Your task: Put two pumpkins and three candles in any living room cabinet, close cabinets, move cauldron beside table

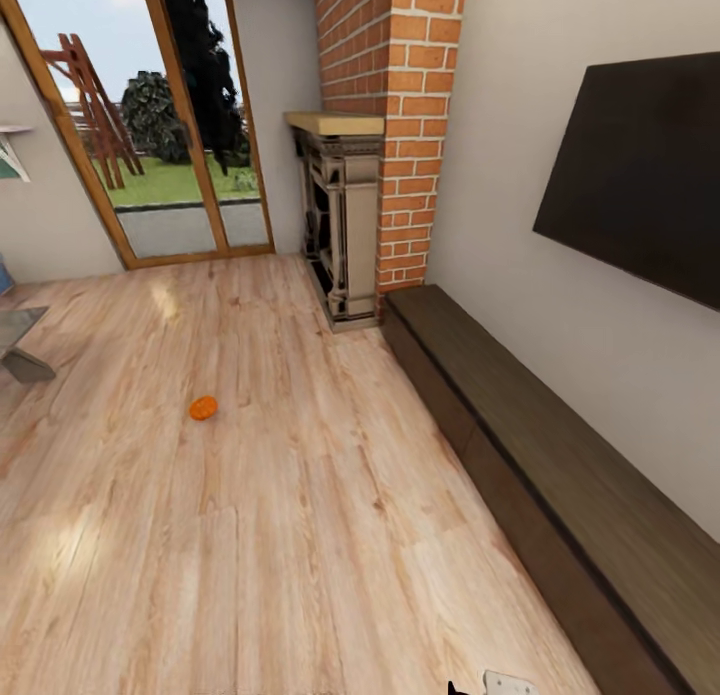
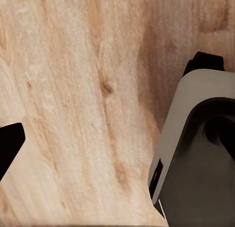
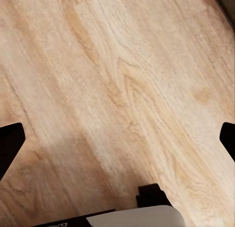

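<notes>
One pumpkin (image 1: 203,407) lies alone on the wooden floor (image 1: 300,535), left of centre in the head view, a small bright-orange ribbed ball with bare boards all round it. Well apart from it, along the right side of the frame, runs the cabinet (image 1: 560,475), long, low and dark brown, set against the pale wall; its flat fronts look flush and shut, though from this slanting angle I would not swear to every seam. Its far end stands just beside the brick chimney (image 1: 400,125) and the ornate fireplace (image 1: 340,235) with a pale mantel on top. Above the cabinet, at the upper right, hangs a black wall screen (image 1: 640,175). At the upper left a wood-framed glass door (image 1: 170,125) shows grass and trees outside. At the left edge, a corner of a grey slab surface (image 1: 20,340) pokes in.

In the left wrist view the left pincer (image 2: 117,102) points down at the floor boards, its dark fingertips (image 2: 9,144) spread wide with nothing between them; part of the robot's grey base (image 2: 196,153) sits beside it. In the right wrist view the right pincer (image 3: 117,141) is likewise wide open and holds nothing, its fingertips (image 3: 10,144) at the two edges of the frame over plain planks.
</notes>
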Available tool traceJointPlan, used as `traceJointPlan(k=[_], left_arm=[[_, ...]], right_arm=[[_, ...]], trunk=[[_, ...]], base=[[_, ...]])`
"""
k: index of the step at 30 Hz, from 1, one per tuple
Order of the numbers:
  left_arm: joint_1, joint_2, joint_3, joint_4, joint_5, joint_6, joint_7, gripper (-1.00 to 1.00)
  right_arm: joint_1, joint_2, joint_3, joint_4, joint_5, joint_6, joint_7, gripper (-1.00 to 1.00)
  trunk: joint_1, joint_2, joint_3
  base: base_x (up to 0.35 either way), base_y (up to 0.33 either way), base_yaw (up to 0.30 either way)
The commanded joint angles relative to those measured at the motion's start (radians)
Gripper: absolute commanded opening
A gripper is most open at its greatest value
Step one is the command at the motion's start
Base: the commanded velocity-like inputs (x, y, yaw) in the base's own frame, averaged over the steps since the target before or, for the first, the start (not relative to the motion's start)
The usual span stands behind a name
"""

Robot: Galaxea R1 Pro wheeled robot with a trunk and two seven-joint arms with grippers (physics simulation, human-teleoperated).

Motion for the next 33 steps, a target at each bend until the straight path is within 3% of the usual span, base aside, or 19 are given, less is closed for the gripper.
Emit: traceJointPlan(k=[1, 10, 14, 21, 33], left_arm=[[0.0, 0.0, -0.008, -0.002, 0.008, 0.006, 0.004, 1.0], [0.0, -0.001, -0.005, -0.002, 0.008, 0.006, 0.002, 1.0], [0.001, -0.04, -0.002, -0.002, 0.008, -0.01, -0.002, 1.0], [0.004, -0.062, -0.001, -0.002, 0.009, -0.015, -0.005, 1.0], [0.003, -0.06, -0.007, -0.006, 0.003, -0.038, -0.013, 1.0]], right_arm=[[0.0, 0.0, 0.008, 0.0, -0.005, -0.002, -0.006, 1.0], [0.0, -0.001, 0.009, 0.0, -0.004, -0.002, -0.004, 1.0], [0.0, 0.0, 0.01, 0.0, -0.004, -0.003, -0.004, 1.0], [0.0, 0.0, 0.011, 0.0, -0.003, -0.002, -0.005, 1.0], [0.0, 0.0, 0.011, 0.0, -0.003, -0.002, -0.005, 1.0]], trunk=[[0.0, -0.001, -0.001], [0.0, -0.001, -0.005], [0.0, -0.001, -0.006], [0.0, -0.001, -0.009], [0.0, -0.001, -0.01]], base=[[0.0, 0.0, 0.286], [0.0, 0.0, 0.286], [0.0, 0.0, 0.286], [0.0, 0.0, 0.274], [0.135, 0.0, 0.037]])
